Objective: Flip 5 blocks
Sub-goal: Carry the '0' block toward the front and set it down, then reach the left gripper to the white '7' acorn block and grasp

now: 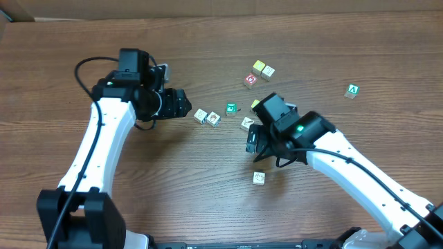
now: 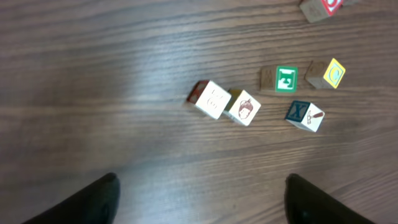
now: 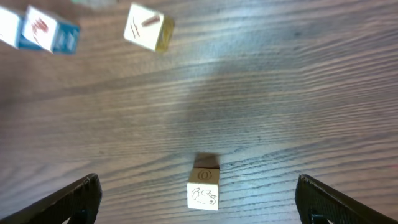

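1. Here, the right fingers [image 3: 74, 202] hang spread wide above the desk [image 1: 208, 41], gripping nothing.
2. A lone block [image 3: 203, 190], pale with a small drawing, sits on the desk between them, touching neither; from overhead it lies just beside them, on the robot's base side.
3. The left fingers [image 2: 93, 202] are likewise apart and empty.
4. Two white blocks [image 2: 211, 99], side by side, lie ahead of the left fingers, bare desk between.
5. A teal block [image 1: 231, 108] sits between the two arms; a red-marked block [image 1: 250, 80] lies farther back.
6. Being cubes, they have no long axis to line up with; I judge the left fingers nearer a grasp, as they are already closing.
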Available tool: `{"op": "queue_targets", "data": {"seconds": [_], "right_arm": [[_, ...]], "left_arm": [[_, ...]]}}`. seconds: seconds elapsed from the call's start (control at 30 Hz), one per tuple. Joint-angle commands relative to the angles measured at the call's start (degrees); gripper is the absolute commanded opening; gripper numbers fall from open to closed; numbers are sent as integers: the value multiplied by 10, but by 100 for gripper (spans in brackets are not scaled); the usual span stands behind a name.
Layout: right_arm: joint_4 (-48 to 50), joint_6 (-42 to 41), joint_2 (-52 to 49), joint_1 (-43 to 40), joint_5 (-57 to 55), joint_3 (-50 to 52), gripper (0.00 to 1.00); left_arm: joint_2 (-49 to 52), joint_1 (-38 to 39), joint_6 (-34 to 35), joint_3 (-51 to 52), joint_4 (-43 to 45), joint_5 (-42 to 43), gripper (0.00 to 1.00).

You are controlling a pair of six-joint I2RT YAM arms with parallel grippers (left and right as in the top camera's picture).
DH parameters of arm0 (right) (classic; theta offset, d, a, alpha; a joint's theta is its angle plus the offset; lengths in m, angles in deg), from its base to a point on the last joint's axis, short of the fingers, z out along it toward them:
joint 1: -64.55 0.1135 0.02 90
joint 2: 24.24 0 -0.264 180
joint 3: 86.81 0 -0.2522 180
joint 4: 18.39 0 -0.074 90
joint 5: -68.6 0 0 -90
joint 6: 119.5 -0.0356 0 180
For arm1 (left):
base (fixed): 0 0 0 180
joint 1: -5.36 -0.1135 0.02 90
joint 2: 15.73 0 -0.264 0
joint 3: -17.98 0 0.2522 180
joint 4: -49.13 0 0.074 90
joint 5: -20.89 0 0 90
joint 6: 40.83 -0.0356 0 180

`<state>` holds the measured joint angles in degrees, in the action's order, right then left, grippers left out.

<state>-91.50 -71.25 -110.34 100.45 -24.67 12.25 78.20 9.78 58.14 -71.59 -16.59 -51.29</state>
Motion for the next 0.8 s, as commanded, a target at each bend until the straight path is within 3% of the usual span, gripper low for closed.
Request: {"op": "queue_targets", "data": {"seconds": [0.0, 0.2, 0.77], "right_arm": [[-26, 10, 13, -10, 5, -47, 100], [-53, 47, 43, -12, 39, -65, 100], [-106, 47, 81, -12, 56, -65, 100]], "left_arm": [[43, 39, -67, -12, 19, 15, 69], [96, 91, -132, -12, 81, 11, 73], [211, 148, -146, -12, 148, 17, 66]]}}
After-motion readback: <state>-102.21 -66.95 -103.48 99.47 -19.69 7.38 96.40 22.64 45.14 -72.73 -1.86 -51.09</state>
